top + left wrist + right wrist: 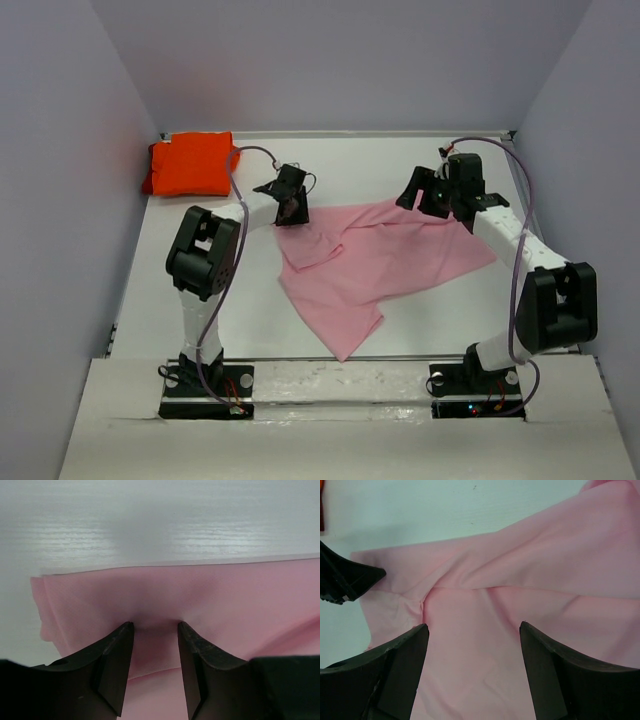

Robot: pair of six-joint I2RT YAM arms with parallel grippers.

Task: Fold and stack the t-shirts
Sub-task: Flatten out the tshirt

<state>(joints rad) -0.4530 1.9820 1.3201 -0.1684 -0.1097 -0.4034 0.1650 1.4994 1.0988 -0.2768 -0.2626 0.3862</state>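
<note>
Where the pink t-shirt [370, 265] lies rumpled and spread on the table [170, 300], the left arm [205, 250] stretches to its far left corner, wrist tipped down. The left gripper [155, 626] stands half open, its fingertips [120, 645] pressing cloth that puckers between them. The right arm [520, 250] bends over its far right edge. The right gripper [472, 627] hangs spread wide above the cloth, holding nothing. The orange t-shirt [190, 165] sits folded, well beyond that left corner.

I see the pink shirt [380, 255] lying rumpled across the middle of the table [440, 320] — partly folded over itself, with one corner pointing at the near edge. The orange shirt [190, 163] sits folded in a compact block at the table's far-left corner.
</note>
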